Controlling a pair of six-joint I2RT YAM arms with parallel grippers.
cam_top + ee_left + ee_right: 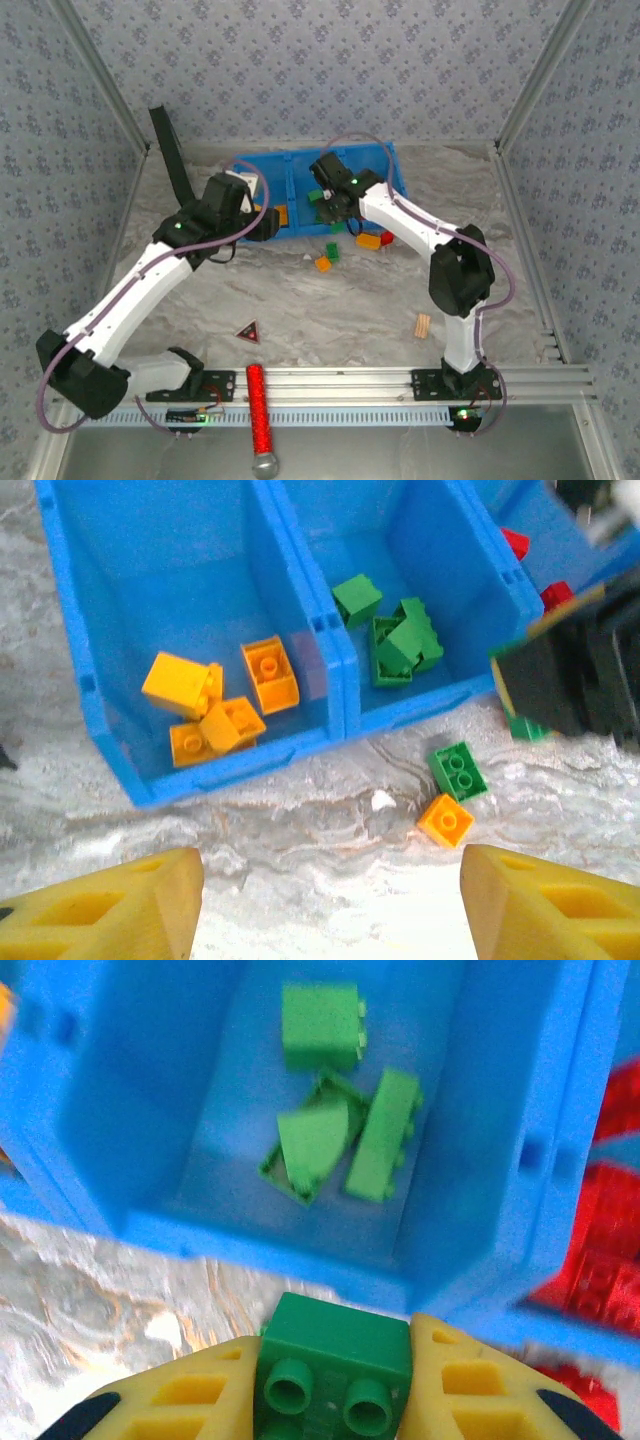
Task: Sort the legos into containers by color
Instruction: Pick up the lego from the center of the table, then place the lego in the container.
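The jaws of the right gripper [335, 1405] are clenched on a green brick [335, 1345], its studs facing the wrist camera. The brick is held just short of the near wall of the blue bin [480, 1110], at the middle compartment. More green bricks [320, 1145] lie on that compartment's floor, and red bricks [600, 1280] show in the compartment to its right. The jaws of the left gripper [330, 880] stand wide apart with nothing between them. They are above the marbled surface [300, 830], in front of the bin's left compartment, where orange bricks [215, 705] lie in a loose cluster. On the surface in front of the middle compartment, a loose green brick [458, 770] and a loose orange brick [446, 820] sit just beside each other. In the top view, another orange brick [368, 241] and a loose red brick [386, 238] lie side by side near the bin's right end. A tan wooden piece [423, 325] and a dark triangle [248, 332] rest well apart, closer to the arm bases.
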